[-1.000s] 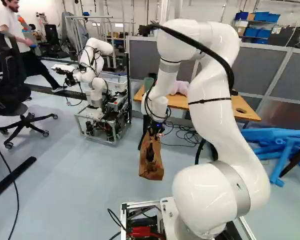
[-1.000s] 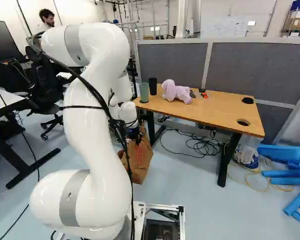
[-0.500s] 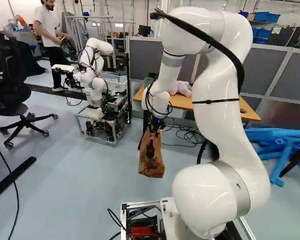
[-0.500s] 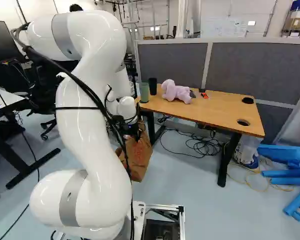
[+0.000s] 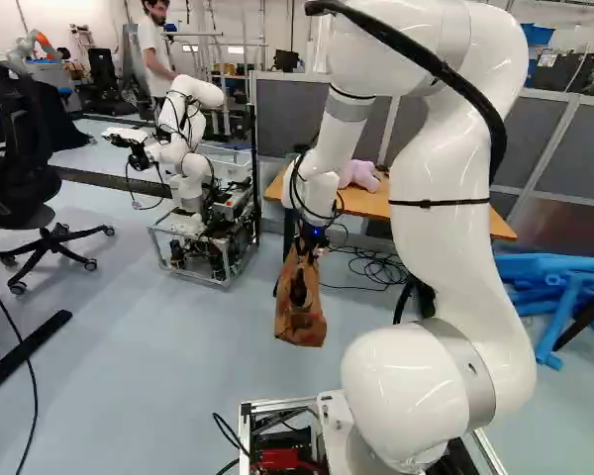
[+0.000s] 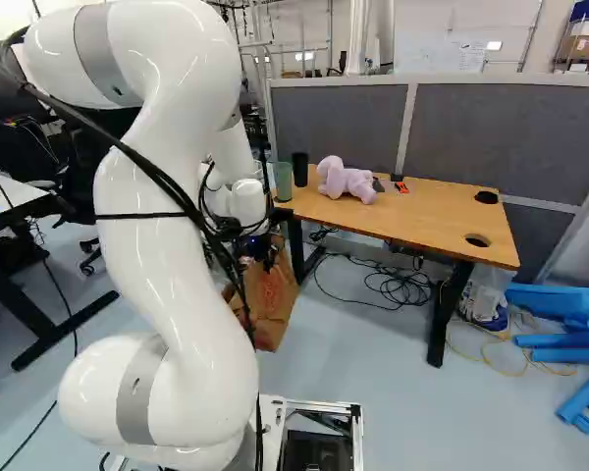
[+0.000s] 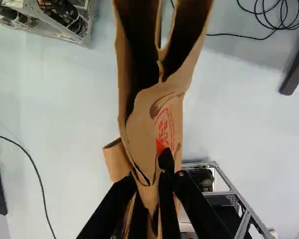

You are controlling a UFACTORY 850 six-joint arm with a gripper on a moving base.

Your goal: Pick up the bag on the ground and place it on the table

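Note:
My gripper (image 5: 311, 240), pointing down, holds the top of the brown paper bag (image 5: 300, 312), which hangs beneath it in front of the table's near left leg. In the right base view the bag (image 6: 273, 299) shows partly behind my arm, left of the wooden table (image 6: 422, 218) and below its top. Seen from the wrist, the gripper (image 7: 154, 191) is shut on the crumpled rim of the bag (image 7: 139, 117); the mouth gapes ahead of the fingers. The orange pads are hidden there.
On the table stand a green cup (image 6: 283, 182), a black cup (image 6: 300, 169) and a pink plush toy (image 6: 347, 181). Cables (image 6: 398, 285) lie beneath it. Another robot (image 5: 193, 163) stands at the left; blue tubes (image 5: 564, 287) lie at the right. Grey partitions rise behind the table.
The arm has bent back and lifted a little, its upper joints shifting outward. The bag has risen slightly with the gripper. The base has not moved.

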